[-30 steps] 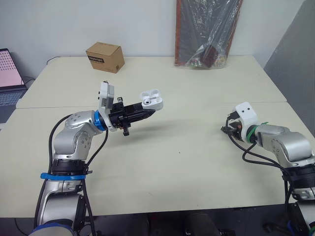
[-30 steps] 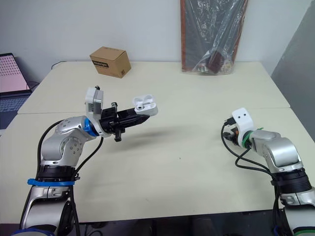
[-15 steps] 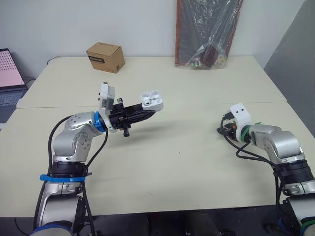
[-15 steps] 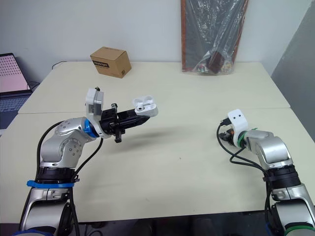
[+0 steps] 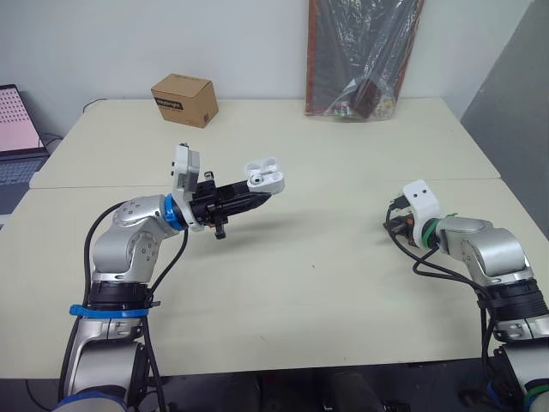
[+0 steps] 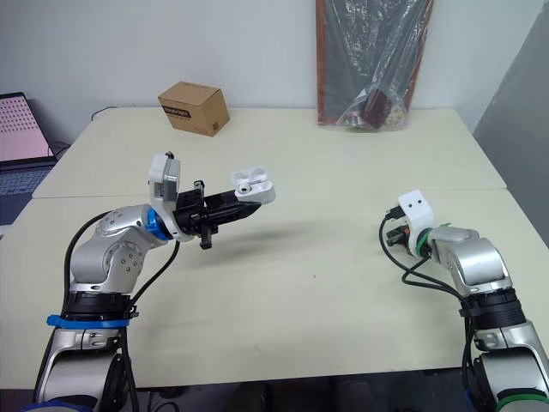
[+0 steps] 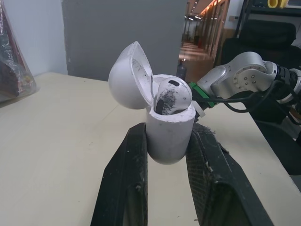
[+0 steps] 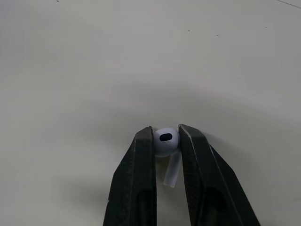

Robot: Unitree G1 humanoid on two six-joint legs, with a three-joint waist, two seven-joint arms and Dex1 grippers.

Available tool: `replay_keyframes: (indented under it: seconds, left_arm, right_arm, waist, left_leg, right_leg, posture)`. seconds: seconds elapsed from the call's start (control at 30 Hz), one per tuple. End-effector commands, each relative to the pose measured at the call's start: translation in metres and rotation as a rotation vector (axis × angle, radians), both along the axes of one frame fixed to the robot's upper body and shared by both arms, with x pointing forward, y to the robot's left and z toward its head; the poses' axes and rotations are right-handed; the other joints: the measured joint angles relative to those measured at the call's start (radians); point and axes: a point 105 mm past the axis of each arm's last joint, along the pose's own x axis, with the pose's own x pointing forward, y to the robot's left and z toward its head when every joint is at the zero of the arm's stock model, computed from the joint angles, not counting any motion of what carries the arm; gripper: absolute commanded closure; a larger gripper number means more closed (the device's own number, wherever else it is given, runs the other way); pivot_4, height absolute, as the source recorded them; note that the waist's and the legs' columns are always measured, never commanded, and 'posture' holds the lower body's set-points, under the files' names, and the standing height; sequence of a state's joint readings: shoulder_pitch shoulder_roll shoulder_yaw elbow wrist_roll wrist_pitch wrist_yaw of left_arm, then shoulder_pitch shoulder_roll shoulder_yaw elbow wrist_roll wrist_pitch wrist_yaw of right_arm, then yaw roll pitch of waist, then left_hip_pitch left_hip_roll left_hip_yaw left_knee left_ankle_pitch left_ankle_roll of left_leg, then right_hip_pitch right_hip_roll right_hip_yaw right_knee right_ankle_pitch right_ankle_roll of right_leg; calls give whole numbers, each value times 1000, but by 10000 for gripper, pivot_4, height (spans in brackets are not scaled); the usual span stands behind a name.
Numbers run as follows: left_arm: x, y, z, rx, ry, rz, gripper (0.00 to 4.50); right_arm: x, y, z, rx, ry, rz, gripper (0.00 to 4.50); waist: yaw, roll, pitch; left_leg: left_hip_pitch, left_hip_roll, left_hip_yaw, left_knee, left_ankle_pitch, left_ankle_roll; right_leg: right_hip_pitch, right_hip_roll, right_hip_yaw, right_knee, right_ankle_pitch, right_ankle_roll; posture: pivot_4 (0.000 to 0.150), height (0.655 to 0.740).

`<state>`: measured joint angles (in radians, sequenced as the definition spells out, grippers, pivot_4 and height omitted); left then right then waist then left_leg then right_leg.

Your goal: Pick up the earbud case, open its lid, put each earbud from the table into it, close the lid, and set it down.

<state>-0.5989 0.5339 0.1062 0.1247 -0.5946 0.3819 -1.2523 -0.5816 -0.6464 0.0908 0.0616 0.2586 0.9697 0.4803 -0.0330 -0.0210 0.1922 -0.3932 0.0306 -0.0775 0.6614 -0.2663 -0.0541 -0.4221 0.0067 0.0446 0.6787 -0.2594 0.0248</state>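
- The two head views are looking forward and down over the table [image 5: 343, 283] from above. They are sharing one scene, offset slightly sideways.
- The left wrist view is looking along the left gripper [image 7: 168, 131], close on the case [image 7: 169, 139]. It is also catching the right arm [image 7: 240, 77], which the head views share.
- The right wrist view is facing the tabletop at close range, along the right gripper [image 8: 165, 134] and onto the earbud [image 8: 165, 141].

Office-like room: 2 beige tables [image 5: 343, 150], laptop [image 5: 15, 129], cardboard box [image 5: 183, 99]
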Motion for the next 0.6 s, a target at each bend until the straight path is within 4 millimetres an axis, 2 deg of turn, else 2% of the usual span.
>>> replay_keyframes:
  seconds: [0.03,0.17,0.3,0.4,0.6]
  left_arm:
    - [-2,2,13,-20,-57,1,37436]
    - [-1,1,13,-21,-58,1,37436]
    - [-2,0,12,-19,-58,-7,37436]
    - [-4,0,11,-6,-57,-23,37436]
    - [-5,-1,9,12,-54,-49,37436]
  right_arm:
    - [-1,-6,10,-13,-18,-1,41356]
    - [-11,11,19,-36,-26,147,41356]
    - [-37,45,22,-72,0,433,41356]
    - [-56,62,18,-118,38,612,41356]
    - [-77,74,8,-175,99,792,41356]
  waist:
    - [0,0,0]
    - [0,0,0]
    - [-1,0,0]
    - [-2,0,0]
    - [0,0,0]
  left_leg:
    - [0,0,0,0,0,0]
    - [0,0,0,0,0,0]
    - [0,0,0,0,0,0]
    - [1,0,0,0,0,0]
    - [0,0,0,1,0,0]
  right_leg:
    - [0,0,0,0,0,0]
    - [0,0,0,0,0,0]
    - [0,0,0,0,0,0]
    - [0,0,0,0,0,1]
    - [0,0,0,0,-2,4]
  posture:
    - [1500,7400]
    - [1500,7400]
    - [1500,7400]
    - [1500,7400]
    - [1500,7400]
